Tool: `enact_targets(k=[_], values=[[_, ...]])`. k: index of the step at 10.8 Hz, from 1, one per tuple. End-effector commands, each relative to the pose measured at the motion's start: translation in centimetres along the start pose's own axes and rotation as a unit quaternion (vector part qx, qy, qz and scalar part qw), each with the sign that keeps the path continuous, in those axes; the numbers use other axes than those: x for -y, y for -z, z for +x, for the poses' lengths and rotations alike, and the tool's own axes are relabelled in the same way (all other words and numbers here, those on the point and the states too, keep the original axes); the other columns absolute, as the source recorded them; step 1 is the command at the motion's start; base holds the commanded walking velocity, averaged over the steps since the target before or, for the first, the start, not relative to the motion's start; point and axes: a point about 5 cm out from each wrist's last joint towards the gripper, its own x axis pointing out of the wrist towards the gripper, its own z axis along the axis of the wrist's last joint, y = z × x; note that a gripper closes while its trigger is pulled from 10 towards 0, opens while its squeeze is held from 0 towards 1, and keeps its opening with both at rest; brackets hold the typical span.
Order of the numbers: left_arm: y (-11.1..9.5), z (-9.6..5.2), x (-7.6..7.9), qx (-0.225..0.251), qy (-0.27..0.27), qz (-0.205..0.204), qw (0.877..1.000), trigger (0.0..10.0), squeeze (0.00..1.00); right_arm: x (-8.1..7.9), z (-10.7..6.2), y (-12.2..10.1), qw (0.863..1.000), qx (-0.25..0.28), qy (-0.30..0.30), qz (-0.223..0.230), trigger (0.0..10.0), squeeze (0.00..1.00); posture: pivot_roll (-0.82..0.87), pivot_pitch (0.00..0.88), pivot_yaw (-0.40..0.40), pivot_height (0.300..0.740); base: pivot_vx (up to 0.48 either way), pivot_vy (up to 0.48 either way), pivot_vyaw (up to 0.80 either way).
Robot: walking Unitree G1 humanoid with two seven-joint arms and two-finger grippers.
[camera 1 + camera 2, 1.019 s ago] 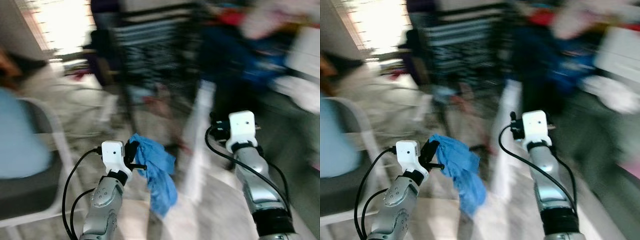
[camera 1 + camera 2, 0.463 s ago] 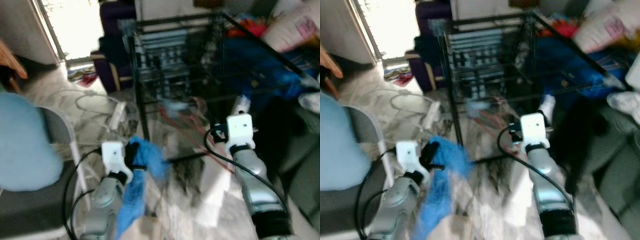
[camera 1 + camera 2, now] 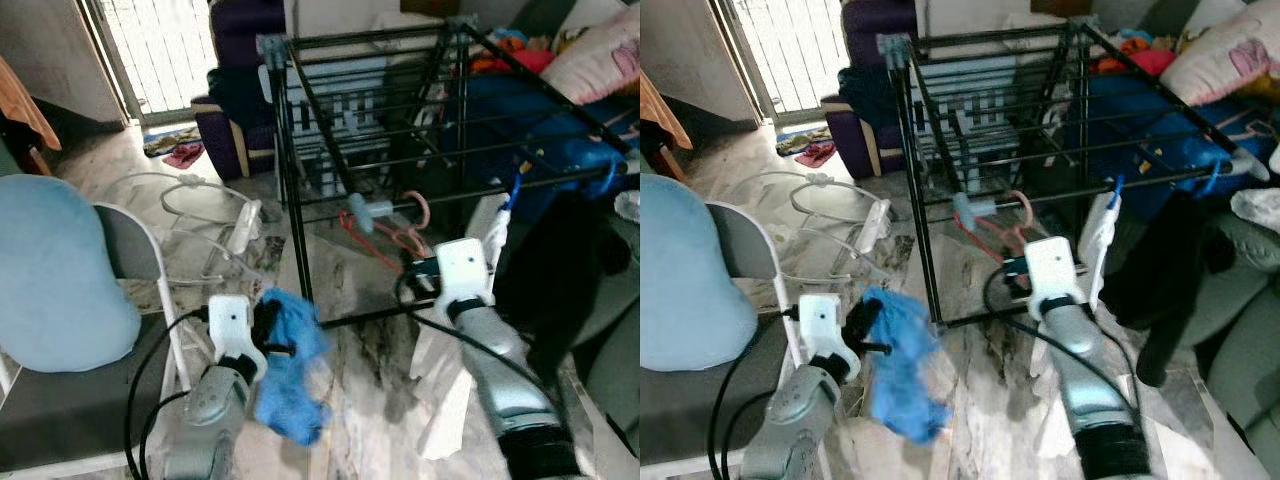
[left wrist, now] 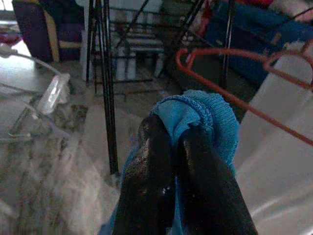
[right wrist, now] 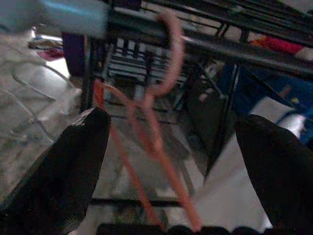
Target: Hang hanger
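Your pink hanger (image 5: 159,105) hooked on the rack rail (image 5: 205,46), between the released right gripper's (image 5: 171,161) 2 fingers; left gripper (image 4: 171,161) clenched on blue cloth (image 4: 205,117).

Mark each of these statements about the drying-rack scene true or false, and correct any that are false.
1. The left gripper is shut on a blue cloth. True.
2. The pink hanger lies flat on the floor. False: its hook is over a bar of the black drying rack.
3. The right gripper has its fingers clamped on the hanger. False: the fingers stand wide apart, with the hanger between them, untouched.
4. A chair with a light blue back stands on the robot's left. True.
5. The blue cloth is draped over the rack's top bar. False: it hangs from the left gripper, near the rack's front leg.
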Motion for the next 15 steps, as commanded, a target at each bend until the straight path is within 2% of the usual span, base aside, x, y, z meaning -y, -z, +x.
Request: enact_targets(k=[1,3,4,6,8,11,13,14,15], values=[[-0.3,0.0,0.2,0.001,0.006,0.005,1.0,10.0,0.0,0.4,0.3,0.0,1.0,-0.012,-0.002,0.003,10.0,0.0,-0.09,0.0,0.054,0.74,0.0,0.0,0.0],[0.3,-0.2,0.3,-0.011,0.002,0.004,1.0,10.0,0.0,1.6,0.3,0.8,0.999,-0.037,-0.009,0.01,10.0,0.0,-0.09,0.0,0.058,0.74,0.0,0.0,0.0],[0.4,-0.2,0.3,-0.017,0.002,0.006,1.0,10.0,0.0,1.3,0.4,1.2,0.997,-0.056,-0.047,0.018,10.0,0.0,-0.09,0.0,0.064,0.74,0.0,0.0,0.0],[0.5,0.0,0.2,-0.024,-0.002,0.012,1.0,10.0,0.0,1.0,0.9,1.5,0.993,-0.078,-0.084,0.024,10.0,0.0,-0.09,0.0,0.066,0.74,0.0,0.0,0.0],[0.8,0.1,-0.1,-0.038,-0.009,0.026,0.999,10.0,0.0,0.7,1.6,1.8,0.989,-0.1,-0.1,0.04,10.0,0.0,-0.09,0.0,0.068,0.74,0.0,0.0,0.0],[0.7,0.4,-0.4,-0.04,-0.016,0.026,0.999,10.0,0.0,0.5,2.1,2.1,0.985,-0.117,-0.114,0.06,10.0,0.0,-0.09,0.0,0.066,0.74,0.0,0.0,0.0],[0.9,0.7,-0.3,-0.044,-0.017,0.027,0.998,10.0,0.0,0.5,2.4,2.8,0.981,-0.139,-0.121,0.057,3.6,0.0,-0.09,0.0,0.064,0.74,0.0,0.0,0.0],[0.9,0.9,-0.3,-0.045,-0.016,0.028,0.998,10.0,0.0,0.3,2.5,2.9,0.98,-0.141,-0.124,0.059,0.0,0.0,-0.09,0.0,0.064,0.74,0.0,0.0,0.0],[0.9,0.9,-0.3,-0.045,-0.017,0.026,0.998,10.0,0.0,0.1,2.6,2.9,0.98,-0.141,-0.125,0.061,0.0,0.0,-0.09,0.0,0.063,0.74,0.0,0.0,0.0]])
